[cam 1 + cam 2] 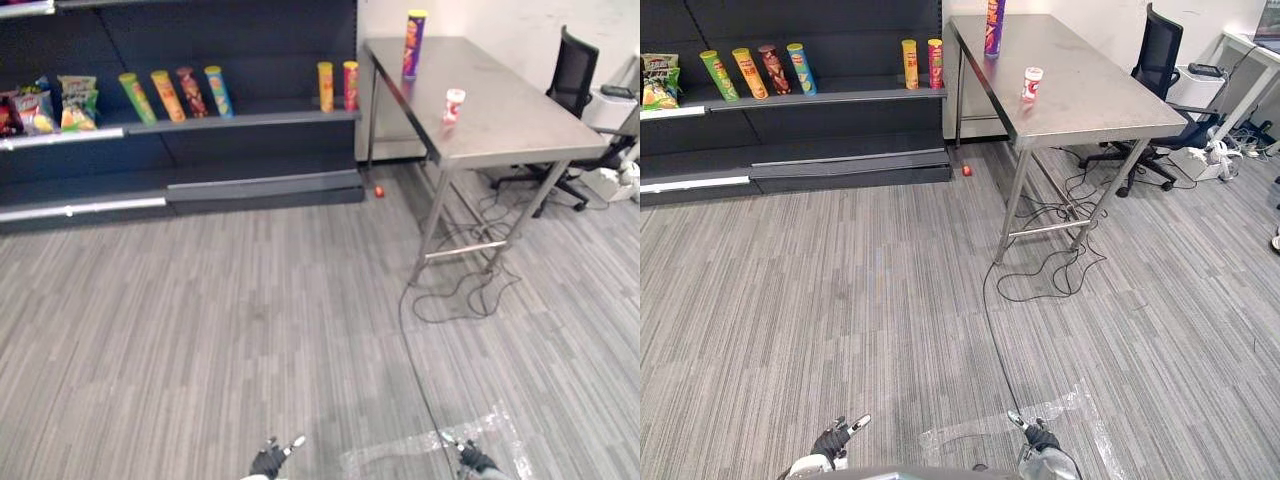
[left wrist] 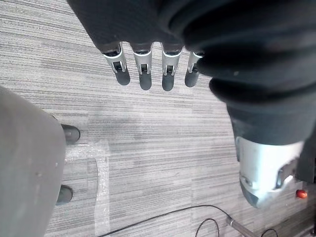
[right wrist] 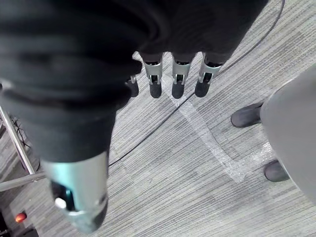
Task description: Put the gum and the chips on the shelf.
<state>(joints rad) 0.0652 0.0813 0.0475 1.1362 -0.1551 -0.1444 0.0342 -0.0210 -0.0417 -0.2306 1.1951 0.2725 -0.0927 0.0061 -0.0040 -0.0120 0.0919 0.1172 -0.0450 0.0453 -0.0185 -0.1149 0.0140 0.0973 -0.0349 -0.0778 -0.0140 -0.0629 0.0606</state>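
A tall purple chips can [image 1: 415,42] stands upright at the far end of the steel table [image 1: 520,125]. A small white and red gum tub [image 1: 454,104] stands nearer, close to the table's left edge. The dark shelf [image 1: 250,118] runs along the back left, some way off. Both arms hang well above the floor, far from the table. My left hand [image 1: 270,458] has straight fingers [image 2: 144,74] over bare carpet and holds nothing. Equally empty, my right hand [image 1: 475,458] points its straight fingers [image 3: 177,81] down at the floor.
Several chip cans [image 1: 180,95] and two more [image 1: 337,86] stand on the shelf, with snack bags [image 1: 50,105] at its left end. A small red object [image 1: 379,190] lies on the floor by the shelf. Cables [image 1: 470,290] loop under the table. A black office chair [image 1: 575,80] stands behind it.
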